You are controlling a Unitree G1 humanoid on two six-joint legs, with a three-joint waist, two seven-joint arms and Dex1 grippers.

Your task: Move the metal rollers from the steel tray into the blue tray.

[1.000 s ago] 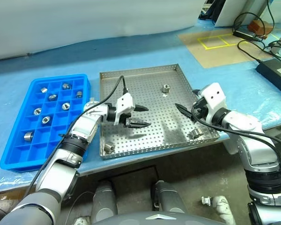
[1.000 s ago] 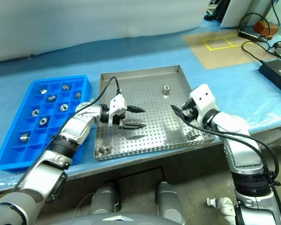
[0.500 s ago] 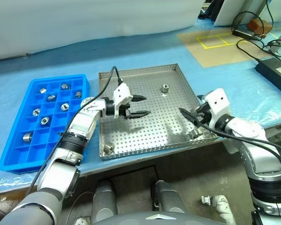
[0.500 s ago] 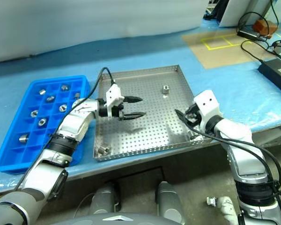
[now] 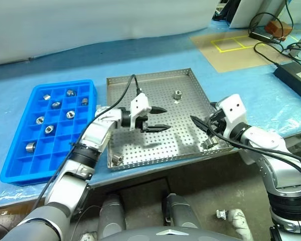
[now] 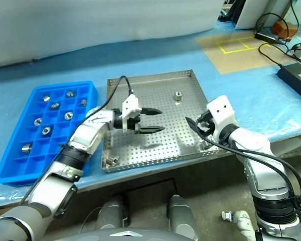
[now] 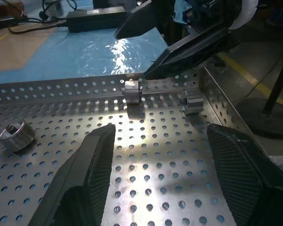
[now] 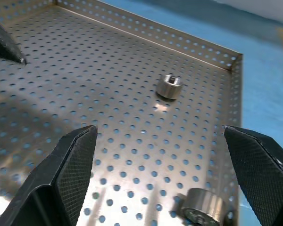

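Both arms were built of silver-grey rounded metal segments joined by black ribbed rings at the wrists and elbows. The left gripper (image 5: 159, 118) had a white block housing behind two black tapered fingers (image 7: 89, 169), whose inner faces carried a fine cross-hatched texture. A thin black cable looped up from that housing and ran back along the forearm. The right gripper (image 6: 194, 126) wore a white casing with two small dark round holes, black cables curling beside it
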